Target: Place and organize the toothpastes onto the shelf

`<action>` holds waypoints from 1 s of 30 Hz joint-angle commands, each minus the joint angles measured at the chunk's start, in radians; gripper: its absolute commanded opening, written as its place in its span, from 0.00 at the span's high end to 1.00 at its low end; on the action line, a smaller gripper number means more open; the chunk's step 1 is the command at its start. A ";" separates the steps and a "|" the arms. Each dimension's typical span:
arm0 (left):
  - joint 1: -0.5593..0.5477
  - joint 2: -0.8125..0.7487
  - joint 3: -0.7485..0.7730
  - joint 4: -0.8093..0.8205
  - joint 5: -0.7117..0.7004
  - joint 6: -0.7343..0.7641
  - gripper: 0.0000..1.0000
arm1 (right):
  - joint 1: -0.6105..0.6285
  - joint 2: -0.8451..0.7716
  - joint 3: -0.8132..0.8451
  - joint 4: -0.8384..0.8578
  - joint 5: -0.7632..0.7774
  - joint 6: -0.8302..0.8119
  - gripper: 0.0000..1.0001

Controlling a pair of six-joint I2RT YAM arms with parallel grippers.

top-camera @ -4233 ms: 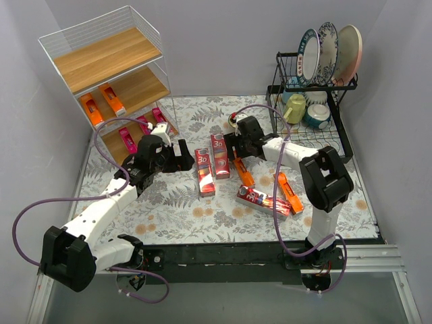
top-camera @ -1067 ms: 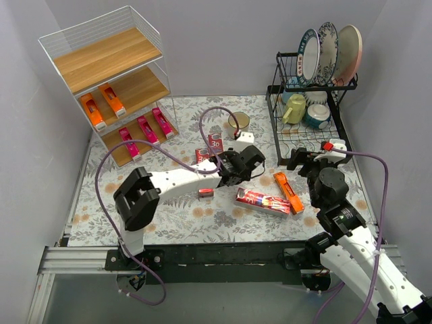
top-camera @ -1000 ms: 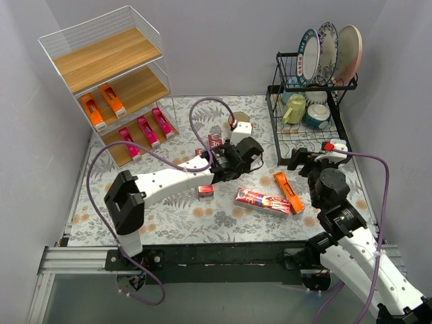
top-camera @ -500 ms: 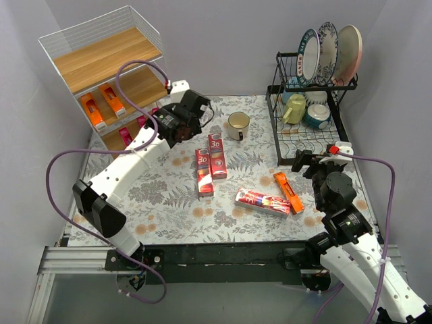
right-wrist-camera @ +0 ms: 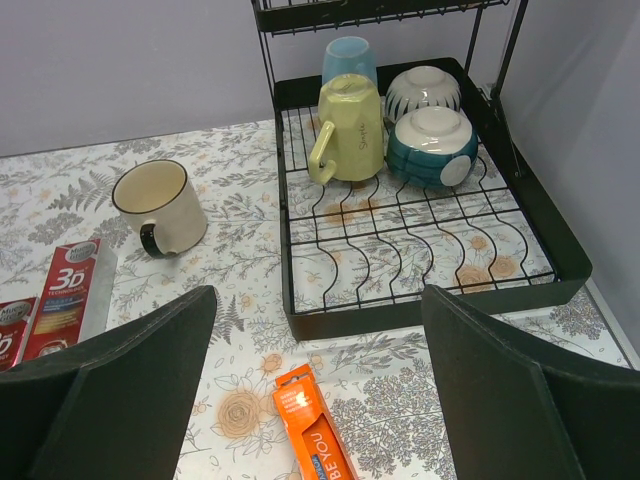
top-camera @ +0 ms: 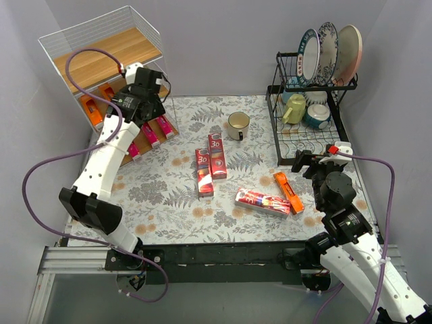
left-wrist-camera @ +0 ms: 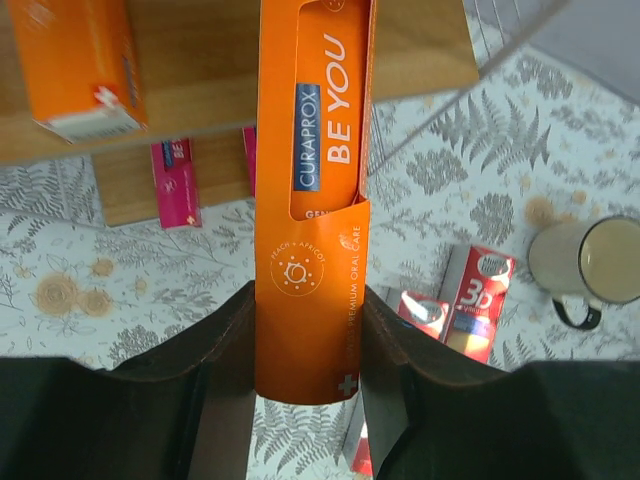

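My left gripper (left-wrist-camera: 308,322) is shut on a slim orange toothpaste carton (left-wrist-camera: 312,150), whose far end reaches over the middle board of the shelf (left-wrist-camera: 420,50). From above, that gripper (top-camera: 145,101) sits at the shelf's (top-camera: 101,57) front right. An orange carton (top-camera: 91,111) lies on the middle tier, pink ones (top-camera: 148,131) on the bottom tier. On the table lie two dark red cartons (top-camera: 210,164), a third (top-camera: 262,200) and an orange one (top-camera: 287,192). My right gripper (right-wrist-camera: 318,297) is open above that orange carton (right-wrist-camera: 318,432).
A cream mug (top-camera: 237,125) stands mid-table behind the red cartons. The black dish rack (top-camera: 307,115) with plates, cups and bowls fills the back right. Grey walls close in both sides, and purple cables loop off both arms.
The left arm has swung from the middle of the table up and left to the shelf, carrying the orange carton. The right arm has moved up and right from the middle of the table to the dish rack.
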 commanded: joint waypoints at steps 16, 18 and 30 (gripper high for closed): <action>0.212 0.129 0.124 0.175 0.053 0.089 0.64 | -0.002 -0.019 0.016 0.026 0.004 -0.010 0.09; 0.215 0.135 0.110 0.194 0.045 0.080 0.64 | -0.001 -0.019 0.016 0.025 0.004 -0.009 0.09; 0.220 0.151 0.047 0.252 0.010 0.058 0.59 | -0.001 -0.019 0.015 0.023 0.001 -0.008 0.09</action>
